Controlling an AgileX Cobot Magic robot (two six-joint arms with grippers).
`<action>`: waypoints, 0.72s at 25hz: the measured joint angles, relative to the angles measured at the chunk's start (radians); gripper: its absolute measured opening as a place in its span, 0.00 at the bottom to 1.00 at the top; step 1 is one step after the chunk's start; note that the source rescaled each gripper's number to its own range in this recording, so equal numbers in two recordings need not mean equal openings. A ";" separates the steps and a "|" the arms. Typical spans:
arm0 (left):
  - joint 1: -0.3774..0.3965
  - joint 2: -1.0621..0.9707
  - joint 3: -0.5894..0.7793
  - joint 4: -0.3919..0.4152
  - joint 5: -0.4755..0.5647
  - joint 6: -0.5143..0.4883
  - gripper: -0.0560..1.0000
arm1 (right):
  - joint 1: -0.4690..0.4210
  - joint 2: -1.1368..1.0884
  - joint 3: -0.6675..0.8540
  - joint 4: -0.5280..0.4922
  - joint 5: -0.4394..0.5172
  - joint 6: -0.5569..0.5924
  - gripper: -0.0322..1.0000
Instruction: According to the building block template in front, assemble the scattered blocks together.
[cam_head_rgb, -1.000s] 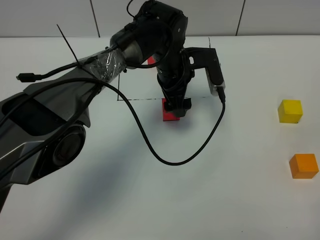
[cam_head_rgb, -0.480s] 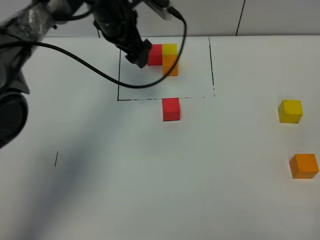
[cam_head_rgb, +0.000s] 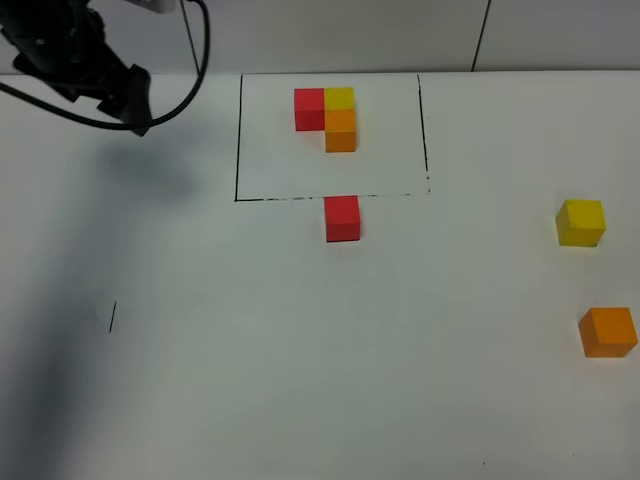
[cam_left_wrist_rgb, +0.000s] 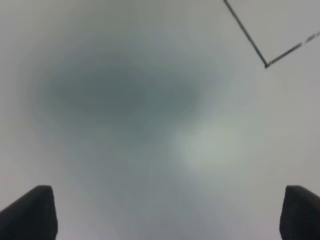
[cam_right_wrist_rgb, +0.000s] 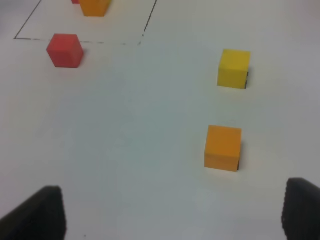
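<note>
The building block template (cam_head_rgb: 330, 115) is a small red, yellow and orange L inside a drawn black frame (cam_head_rgb: 238, 140) at the back. A loose red block (cam_head_rgb: 342, 218) (cam_right_wrist_rgb: 65, 50) rests just in front of the frame's near line. The yellow block (cam_head_rgb: 581, 222) (cam_right_wrist_rgb: 234, 68) and orange block (cam_head_rgb: 608, 332) (cam_right_wrist_rgb: 223, 147) lie apart at the far right. My left gripper (cam_head_rgb: 136, 108) (cam_left_wrist_rgb: 165, 220) hovers open and empty over bare table at the back left. My right gripper (cam_right_wrist_rgb: 170, 215) is open and empty, short of the orange block.
The white table (cam_head_rgb: 300, 380) meets a tiled wall (cam_head_rgb: 560, 35) at the back. A short black mark (cam_head_rgb: 112, 316) is drawn at the left. A corner of the frame (cam_left_wrist_rgb: 266, 65) shows in the left wrist view.
The left arm has lifted off the red block and swung back and far to the left. The red block stays by the frame line. The other blocks have not moved.
</note>
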 joint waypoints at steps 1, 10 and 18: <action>0.013 -0.034 0.045 0.000 0.000 -0.001 0.99 | 0.000 0.000 0.000 0.000 0.000 0.000 0.76; 0.092 -0.392 0.456 0.020 -0.083 -0.080 0.99 | 0.000 0.000 0.000 0.000 0.000 0.000 0.76; 0.092 -0.742 0.735 0.040 -0.116 -0.236 0.99 | 0.000 0.000 0.000 0.000 0.000 0.001 0.76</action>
